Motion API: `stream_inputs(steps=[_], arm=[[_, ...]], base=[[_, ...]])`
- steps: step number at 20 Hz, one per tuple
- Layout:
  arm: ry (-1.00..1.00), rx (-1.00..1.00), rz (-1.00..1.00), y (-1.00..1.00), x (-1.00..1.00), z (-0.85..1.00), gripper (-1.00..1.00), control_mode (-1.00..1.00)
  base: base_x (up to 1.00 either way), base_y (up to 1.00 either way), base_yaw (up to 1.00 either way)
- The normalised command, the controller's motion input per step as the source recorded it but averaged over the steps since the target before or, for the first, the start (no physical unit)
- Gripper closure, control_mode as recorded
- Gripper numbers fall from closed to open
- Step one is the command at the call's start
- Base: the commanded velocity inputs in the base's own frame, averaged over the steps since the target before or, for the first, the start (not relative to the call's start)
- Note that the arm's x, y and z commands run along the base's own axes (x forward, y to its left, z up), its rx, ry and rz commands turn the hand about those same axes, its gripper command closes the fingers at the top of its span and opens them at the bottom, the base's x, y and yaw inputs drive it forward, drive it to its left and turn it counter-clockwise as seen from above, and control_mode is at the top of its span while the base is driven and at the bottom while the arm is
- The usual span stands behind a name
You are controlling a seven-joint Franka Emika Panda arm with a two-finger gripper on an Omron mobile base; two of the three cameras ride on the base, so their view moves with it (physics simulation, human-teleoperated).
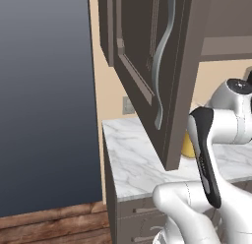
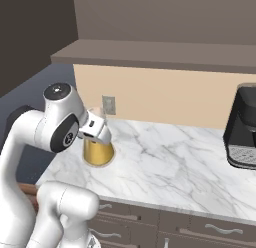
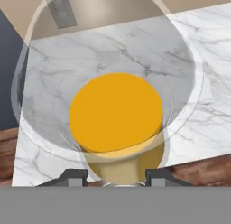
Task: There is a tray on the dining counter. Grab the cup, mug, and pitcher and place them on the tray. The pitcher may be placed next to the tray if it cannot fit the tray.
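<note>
The amber-yellow pitcher [image 2: 98, 153] stands near the back left corner of the marble worktop [image 2: 170, 162]. Whether its base rests on the marble or hangs just above it I cannot tell. My gripper [image 2: 97, 138] comes down on it from above. In the hand view I look straight down through the pitcher's [image 3: 116, 112] clear rounded top onto its amber body. The gripper [image 3: 116, 178] has a fingertip on each side of the narrow neck, shut on it. In the left base view a sliver of the pitcher [image 1: 188, 147] shows behind the cabinet door. The tray, cup, mug and dining counter are out of view.
An open dark upper cabinet door [image 1: 147, 66] hangs over the worktop's left end, close to my arm. A black coffee machine [image 2: 242, 129] stands at the right. A wall outlet [image 2: 108, 105] sits behind the pitcher. Drawers [image 2: 220, 229] run below the worktop, which ends at the left.
</note>
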Motion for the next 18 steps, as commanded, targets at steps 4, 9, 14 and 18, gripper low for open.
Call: stream_inputs(steps=[4,9,14,18], arm=[[0.00,0.00,0.00,0.00,-0.05,0.00,1.00,1.00],[0.00,0.00,0.00,0.00,0.00,0.00,1.00,1.00],[0.00,0.00,0.00,0.00,0.00,0.00,1.00,1.00],[0.00,0.00,0.00,0.00,0.00,0.00,1.00,1.00]], base=[[-0.36,-0.01,-0.02],[-0.79,-0.12,-0.14],[-0.93,-0.35,-0.50],[-0.37,-0.26,-0.74]])
